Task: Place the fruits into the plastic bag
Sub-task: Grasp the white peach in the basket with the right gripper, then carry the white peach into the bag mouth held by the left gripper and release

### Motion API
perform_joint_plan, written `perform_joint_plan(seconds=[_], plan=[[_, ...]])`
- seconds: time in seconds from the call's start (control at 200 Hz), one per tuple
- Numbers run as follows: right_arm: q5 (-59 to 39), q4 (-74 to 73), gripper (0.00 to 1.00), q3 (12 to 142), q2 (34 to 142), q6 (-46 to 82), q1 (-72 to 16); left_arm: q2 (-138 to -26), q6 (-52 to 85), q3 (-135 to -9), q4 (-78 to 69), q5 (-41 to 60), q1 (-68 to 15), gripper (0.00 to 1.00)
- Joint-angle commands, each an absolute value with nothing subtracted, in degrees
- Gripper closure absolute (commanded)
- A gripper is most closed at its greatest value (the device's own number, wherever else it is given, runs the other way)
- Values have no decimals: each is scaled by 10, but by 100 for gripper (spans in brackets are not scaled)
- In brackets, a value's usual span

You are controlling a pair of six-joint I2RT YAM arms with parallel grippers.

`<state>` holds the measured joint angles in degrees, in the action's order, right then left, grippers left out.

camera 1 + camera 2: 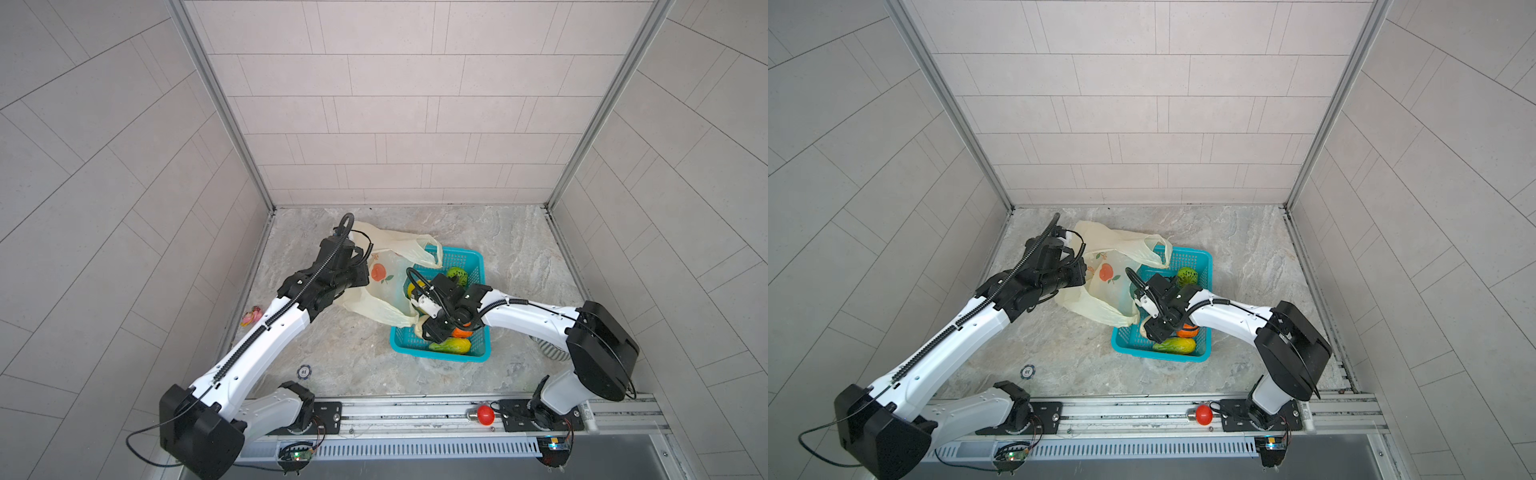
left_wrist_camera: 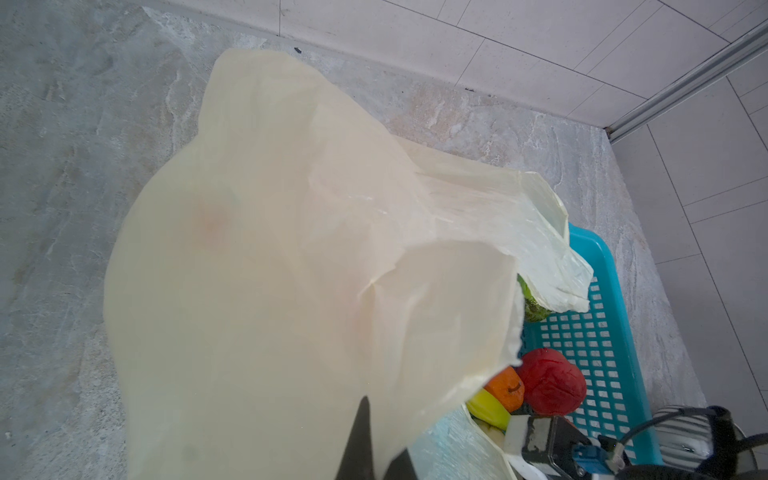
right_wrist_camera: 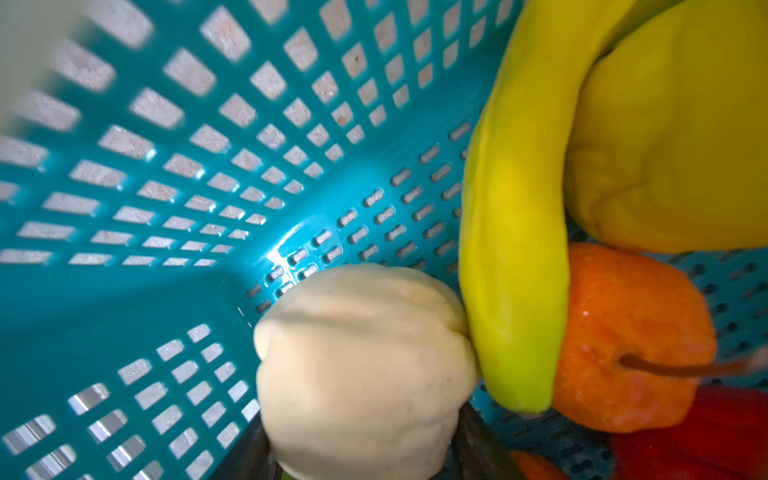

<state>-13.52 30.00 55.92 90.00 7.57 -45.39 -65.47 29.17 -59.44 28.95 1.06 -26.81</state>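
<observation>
Cream fruit (image 3: 361, 374) sits between my right gripper (image 3: 365, 436) jaws, both fingers pressed to its sides, down in the teal basket (image 3: 166, 291). Banana (image 3: 515, 249) touches it just beside one jaw, with the orange fruit (image 3: 631, 332) against the banana. My left gripper (image 2: 370, 440) is clenched on the plastic bag (image 2: 270, 270), its film draped ahead of the jaws.

Top views high overhead, wrist views close, sharing basket (image 3: 124, 299)
</observation>
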Motion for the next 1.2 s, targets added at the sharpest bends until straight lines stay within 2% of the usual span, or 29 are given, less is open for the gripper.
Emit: perform_joint_plan(seconds=[0.0, 0.115, 0.43, 0.626, 0.746, 0.996, 1.086, 1.191], plan=[[-134, 289, 60, 554, 888, 76, -457, -655, 298, -588, 283, 2, -269, 100], [-129, 287, 65, 552, 861, 84, -456, -657, 300, -586, 282, 2, -268, 100], [-83, 225, 65, 566, 726, 103, -446, -662, 292, -581, 286, 22, -268, 100], [-99, 198, 65, 627, 757, 91, -446, -659, 296, -572, 283, 49, -269, 100], [-69, 200, 64, 669, 783, 78, -445, -655, 301, -568, 286, 63, -269, 100], [77, 215, 64, 667, 756, 89, -407, -621, 284, -562, 313, 59, -269, 100], [55, 214, 63, 651, 737, 83, -398, -616, 277, -562, 314, 78, -269, 100], [-24, 216, 64, 643, 728, 67, -404, -620, 278, -571, 312, 111, -269, 100]])
